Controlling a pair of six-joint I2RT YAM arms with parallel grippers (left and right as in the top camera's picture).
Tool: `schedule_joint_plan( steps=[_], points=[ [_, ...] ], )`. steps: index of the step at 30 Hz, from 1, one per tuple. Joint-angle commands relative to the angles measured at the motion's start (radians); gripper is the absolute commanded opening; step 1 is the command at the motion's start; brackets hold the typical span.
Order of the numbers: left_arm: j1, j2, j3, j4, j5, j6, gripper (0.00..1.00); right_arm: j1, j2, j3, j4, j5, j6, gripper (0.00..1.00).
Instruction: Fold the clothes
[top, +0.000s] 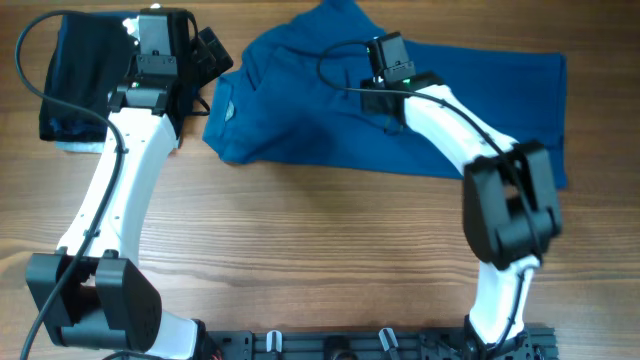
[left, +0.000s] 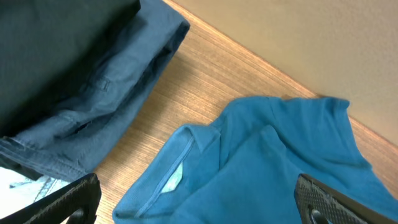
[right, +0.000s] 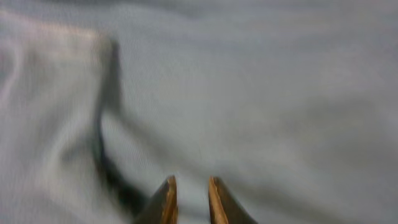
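Here, medium-blue short-sleeved polo shirt of soft fabric (top: 300, 110) spread along far side of wooden table (top: 300, 230). Right gripper (right: 189, 186) low over cloth, tips almost together; left gripper (top: 212, 55) wide apart beside collar. Likely risks: dragging a loose layer, rumpling the fold; snagging the nearby stack of folded dark garments (top: 85, 75).

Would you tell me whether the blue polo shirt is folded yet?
Not neatly folded: the polo shirt lies stretched long across the table, collar showing.
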Motion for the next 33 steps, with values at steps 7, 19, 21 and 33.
schedule_joint_plan(
  steps=[7, 19, 21, 33],
  points=[
    [0.006, 0.010, 0.000, 0.003, 0.002, -0.010, 1.00, -0.005, -0.103, -0.022, -0.320, -0.133, 0.201, 0.04],
    [0.006, 0.010, 0.000, 0.003, 0.002, -0.010, 1.00, -0.042, 0.088, -0.022, -0.218, -0.145, 0.199, 0.04],
    [0.006, 0.010, 0.000, 0.003, 0.002, -0.010, 1.00, -0.066, 0.088, -0.022, -0.176, -0.145, 0.200, 0.04],
    [0.006, 0.010, 0.000, 0.003, 0.001, -0.010, 1.00, -0.175, 0.087, -0.013, 0.172, -0.134, 0.040, 0.31]
  ],
)
